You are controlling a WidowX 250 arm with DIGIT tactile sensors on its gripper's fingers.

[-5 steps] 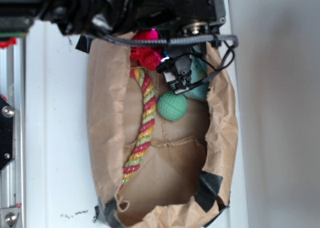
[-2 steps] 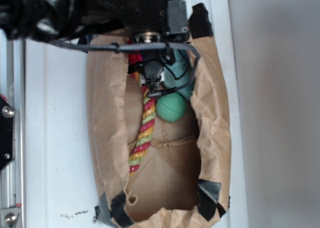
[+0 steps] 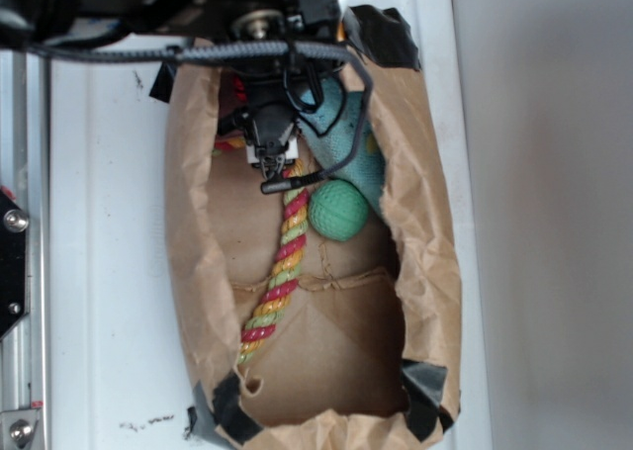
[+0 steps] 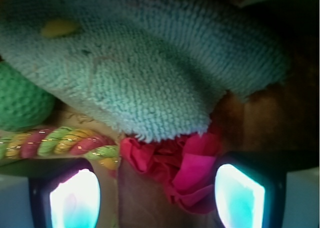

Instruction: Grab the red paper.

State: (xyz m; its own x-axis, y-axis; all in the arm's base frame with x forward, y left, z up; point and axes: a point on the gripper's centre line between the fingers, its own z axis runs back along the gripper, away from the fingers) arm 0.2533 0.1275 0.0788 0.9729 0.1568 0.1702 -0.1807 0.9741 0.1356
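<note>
In the wrist view the red paper point(image 4: 182, 163) is a crumpled red wad lying on the brown bag floor, just under the edge of a teal cloth point(image 4: 150, 62). My gripper point(image 4: 157, 198) is open. The wad sits between the two fingers, closer to the right finger point(image 4: 240, 198) than to the left one point(image 4: 75, 198), and neither finger touches it. In the exterior view the gripper point(image 3: 272, 163) hangs inside the top of the brown paper bag point(image 3: 193, 232), and the arm hides the red paper.
A red, yellow and green rope point(image 3: 282, 262) runs down the bag's middle, its end point(image 4: 60, 143) beside my left finger. A green ball point(image 3: 338, 210) lies right of the rope below the teal cloth point(image 3: 346, 143). The bag walls stand close on both sides.
The arm has moved left across the bag, from above the teal cloth and ball to above the rope's top end. The bag's right wall has shifted inward.
</note>
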